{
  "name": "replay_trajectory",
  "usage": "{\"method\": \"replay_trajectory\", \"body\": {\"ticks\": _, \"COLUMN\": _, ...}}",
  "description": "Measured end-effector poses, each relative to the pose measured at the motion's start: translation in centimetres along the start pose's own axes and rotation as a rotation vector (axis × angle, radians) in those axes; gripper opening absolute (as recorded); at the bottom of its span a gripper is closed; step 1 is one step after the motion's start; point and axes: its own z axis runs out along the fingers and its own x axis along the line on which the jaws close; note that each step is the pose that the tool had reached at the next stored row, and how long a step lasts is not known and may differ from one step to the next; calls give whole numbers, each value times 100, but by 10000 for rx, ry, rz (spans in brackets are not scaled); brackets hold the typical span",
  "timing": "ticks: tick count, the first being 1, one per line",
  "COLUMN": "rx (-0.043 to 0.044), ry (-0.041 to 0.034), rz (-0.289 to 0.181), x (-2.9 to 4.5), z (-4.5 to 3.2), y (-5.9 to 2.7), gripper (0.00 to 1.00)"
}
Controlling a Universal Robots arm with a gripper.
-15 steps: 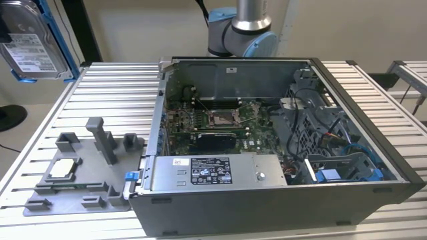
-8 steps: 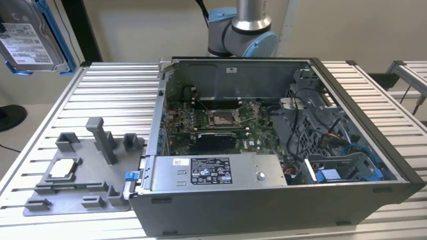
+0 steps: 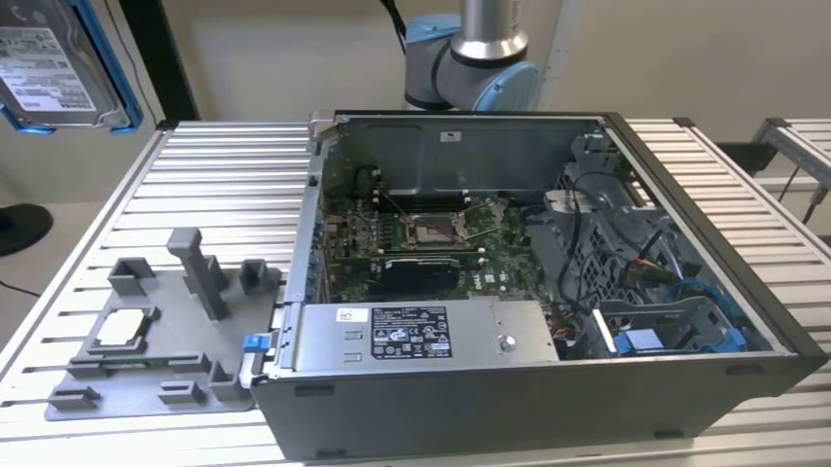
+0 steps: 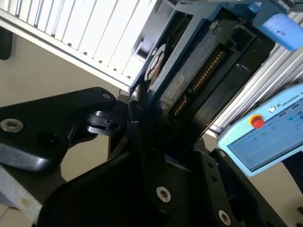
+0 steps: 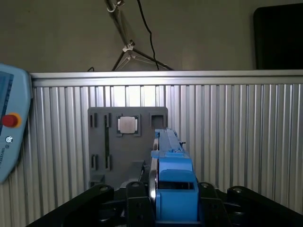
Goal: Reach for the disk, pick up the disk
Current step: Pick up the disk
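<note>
The disk, a silver drive with a white label and blue side rails, hangs in the air at the far upper left of the exterior view, well off the table. In the second wrist view the disk shows its underside and connector edge, clamped between black fingers. In the first wrist view my gripper is shut on the disk, which stands edge-on with its blue rail facing the camera, above the ribbed metal table.
An open computer case with a motherboard fills the table's middle. A grey fixture plate carrying a small square chip lies on the exterior view's left; the plate sits beneath the disk. A teach pendant hangs beside the table.
</note>
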Motion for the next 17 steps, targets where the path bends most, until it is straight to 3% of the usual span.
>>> {"method": "replay_trajectory", "body": {"ticks": 12, "rx": 1, "ry": 4, "rz": 0, "x": -1, "z": 12, "y": -21, "gripper": 0}}
{"method": "replay_trajectory", "body": {"ticks": 17, "rx": -6, "ry": 4, "rz": 1, "x": -5, "z": 35, "y": -221, "gripper": 0}}
